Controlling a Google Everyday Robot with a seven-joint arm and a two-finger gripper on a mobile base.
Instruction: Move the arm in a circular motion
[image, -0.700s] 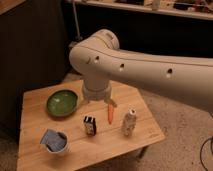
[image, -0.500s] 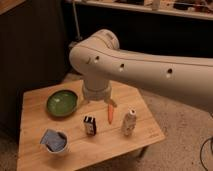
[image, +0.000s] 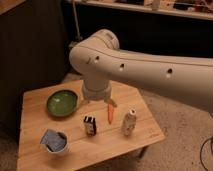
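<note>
The thick cream-white tubular robot arm (image: 150, 67) reaches in from the right and bends down over the light wooden desk (image: 145, 136). Its end effector (image: 98, 101) hangs between a round green bowl (image: 62, 102) and a slim orange carrot-like stick (image: 110, 114); whether it is apart or together I cannot tell. The arm looks heavy and rigid. Circling it probably calls for no hold on anything, only clearance above these objects.

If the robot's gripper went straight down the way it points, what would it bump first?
Probably the wooden table, between the green bowl and the carrot. The gripper hangs over that spot, though depth is hard to judge.
</note>
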